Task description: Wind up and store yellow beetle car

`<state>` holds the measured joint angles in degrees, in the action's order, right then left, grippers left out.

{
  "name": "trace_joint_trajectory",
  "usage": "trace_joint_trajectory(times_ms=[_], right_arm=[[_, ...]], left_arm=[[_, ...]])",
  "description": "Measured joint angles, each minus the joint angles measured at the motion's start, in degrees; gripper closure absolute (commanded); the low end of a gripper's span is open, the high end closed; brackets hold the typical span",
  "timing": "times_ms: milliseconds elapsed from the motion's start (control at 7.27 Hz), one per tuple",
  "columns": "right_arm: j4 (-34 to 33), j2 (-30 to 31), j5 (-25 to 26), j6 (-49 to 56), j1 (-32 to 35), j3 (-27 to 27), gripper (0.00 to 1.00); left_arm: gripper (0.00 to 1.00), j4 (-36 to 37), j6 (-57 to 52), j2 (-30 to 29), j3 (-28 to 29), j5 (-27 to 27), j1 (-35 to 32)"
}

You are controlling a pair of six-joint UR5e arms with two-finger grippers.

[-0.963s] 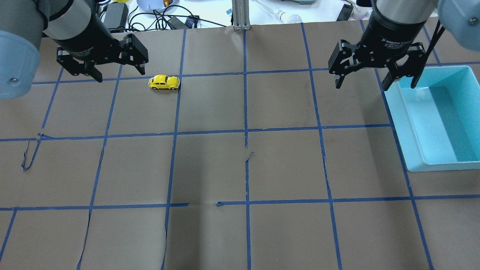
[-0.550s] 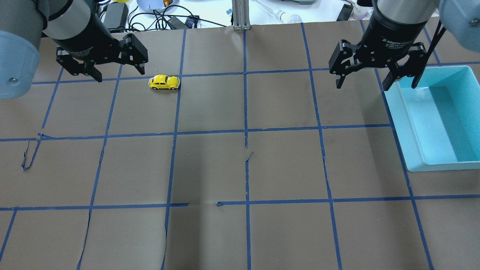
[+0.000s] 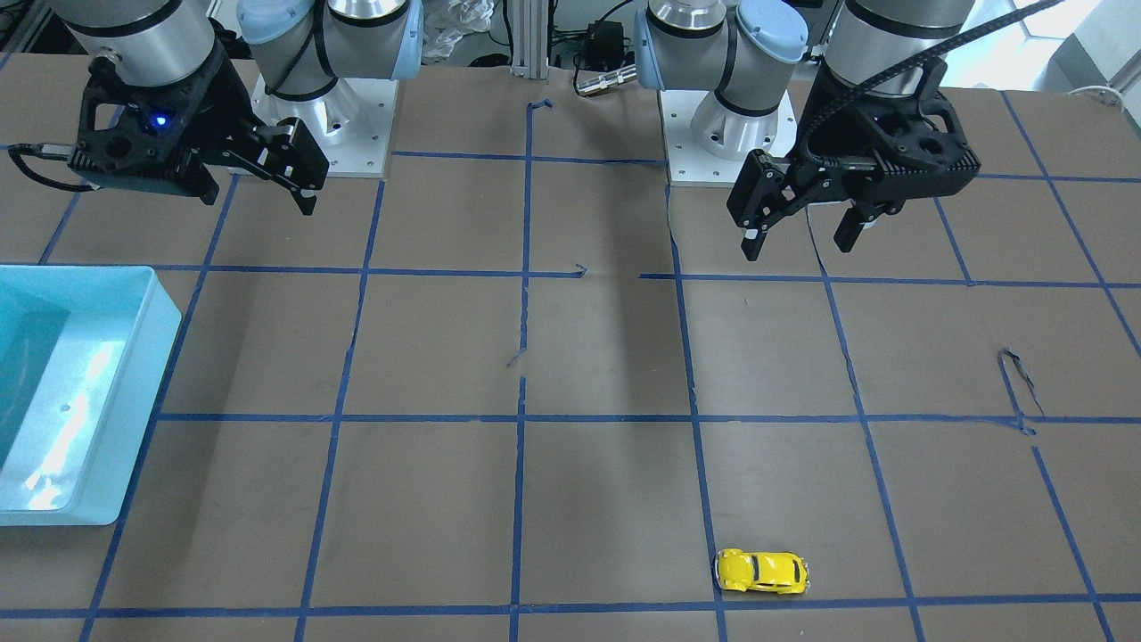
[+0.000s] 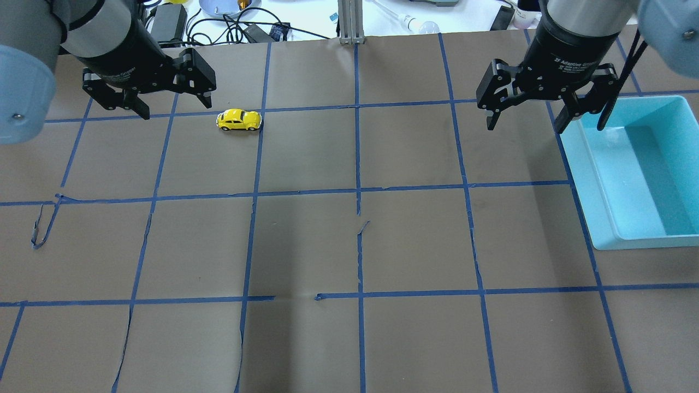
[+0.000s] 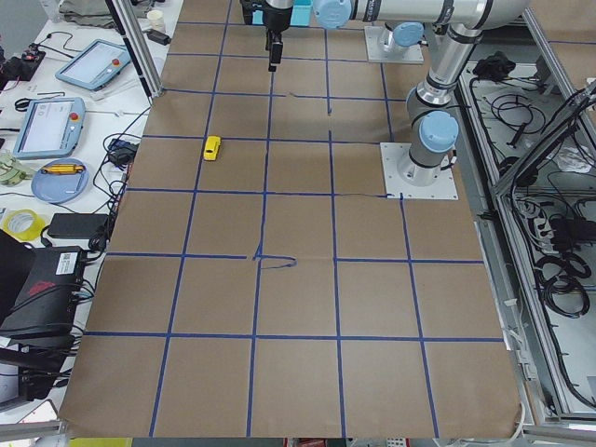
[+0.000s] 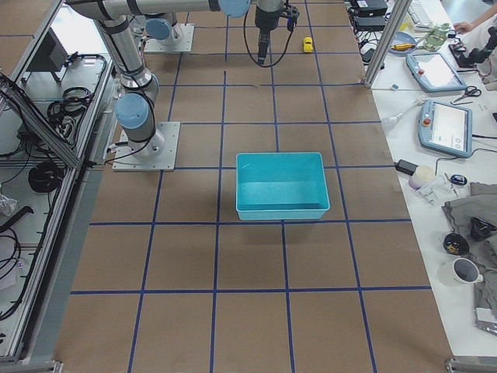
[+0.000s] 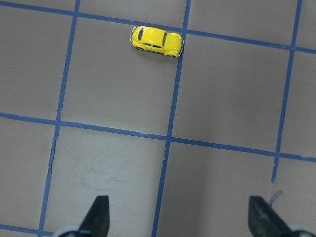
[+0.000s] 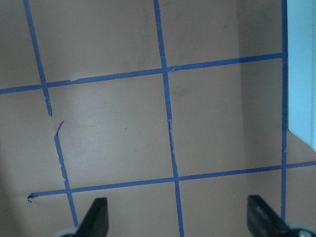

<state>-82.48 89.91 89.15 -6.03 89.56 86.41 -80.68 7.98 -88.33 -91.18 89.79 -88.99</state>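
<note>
The yellow beetle car [image 4: 238, 120] stands on its wheels on the brown paper by a blue tape crossing, at the far left of the table. It also shows in the front view [image 3: 762, 572] and the left wrist view [image 7: 157, 41]. My left gripper [image 4: 176, 106] is open and empty, raised above the table just to the car's left; the left wrist view [image 7: 180, 219] shows the car well ahead of its fingertips. My right gripper [image 4: 524, 126] is open and empty, hovering beside the teal bin [image 4: 579, 164]; its wrist view [image 8: 178, 219] shows only paper and the bin's edge.
The teal bin [image 3: 134, 383] holds nothing and sits at the table's right side. Blue tape lines grid the paper, with torn strips in places [image 4: 41, 226]. Cables and clutter lie beyond the far edge [image 4: 235, 27].
My right gripper has not moved. The left gripper and the car have not moved.
</note>
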Motion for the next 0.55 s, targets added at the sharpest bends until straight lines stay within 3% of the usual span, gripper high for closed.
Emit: trace_joint_trajectory(times_ms=[550], right_arm=[[0.0,0.0,0.1,0.3,0.0,0.1,0.0]], left_arm=[[0.0,0.0,-0.4,0.0,-0.3,0.0,0.1]])
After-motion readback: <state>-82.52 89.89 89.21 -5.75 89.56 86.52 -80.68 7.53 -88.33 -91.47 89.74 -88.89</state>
